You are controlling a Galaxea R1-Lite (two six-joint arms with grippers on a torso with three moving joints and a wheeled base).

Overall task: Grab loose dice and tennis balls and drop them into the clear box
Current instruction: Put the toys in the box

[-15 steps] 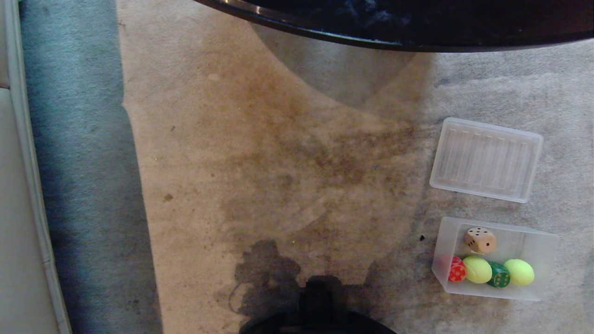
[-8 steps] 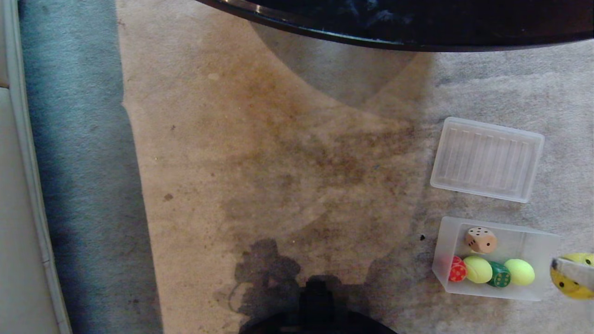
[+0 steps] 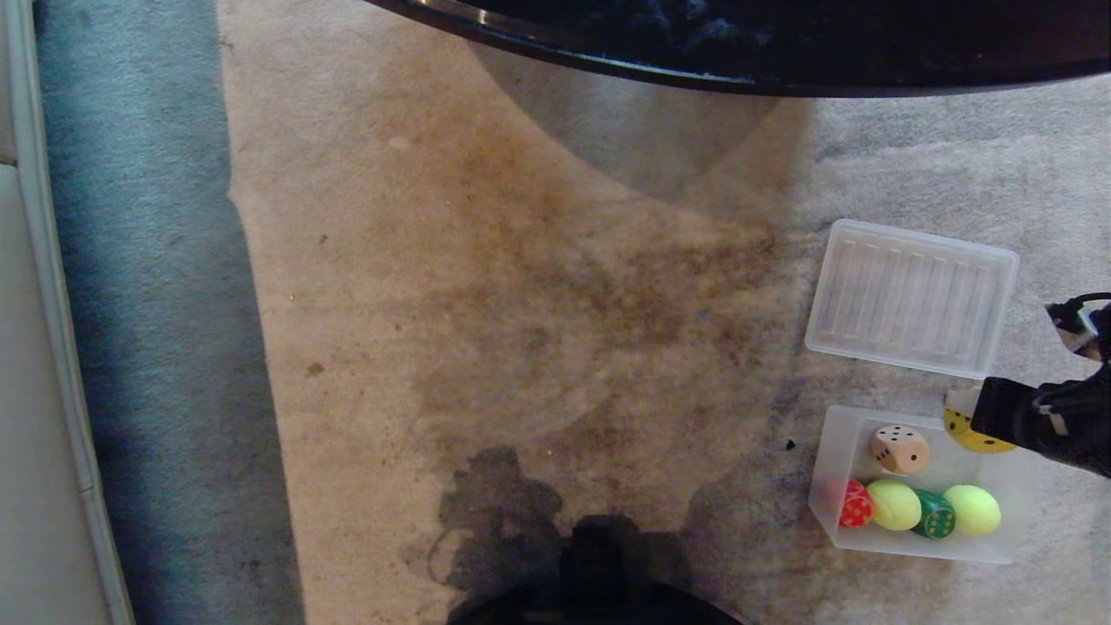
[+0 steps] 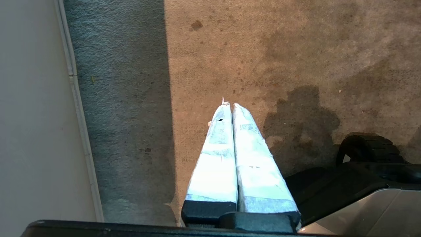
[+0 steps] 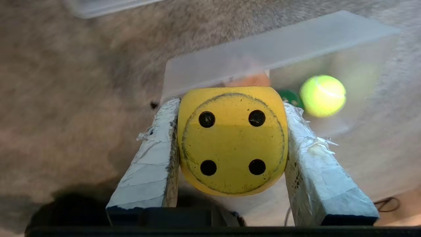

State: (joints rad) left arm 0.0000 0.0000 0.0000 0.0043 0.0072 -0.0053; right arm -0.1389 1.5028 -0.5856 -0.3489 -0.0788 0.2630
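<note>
Between the right gripper's [image 5: 232,108] taped fingers [image 5: 154,154] sits a yellow die [image 5: 233,141], clamped on both sides, apparently just above the clear box's [image 5: 263,52] rim.

The left gripper [image 4: 229,107] hangs pressed together, empty.

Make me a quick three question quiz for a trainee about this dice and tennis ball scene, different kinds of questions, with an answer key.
1. True or false: the right end effector grips a yellow die.
2. How many tennis balls lie in the clear box?
3. Multiple choice: the ribbed lid is A) on the box, B) on the carpet beside the box, C) held by the left end effector.

Key:
1. True; its four-dot face shows between the fingers.
2. Two, alongside the red die, green die and tan die.
3. B.
</note>
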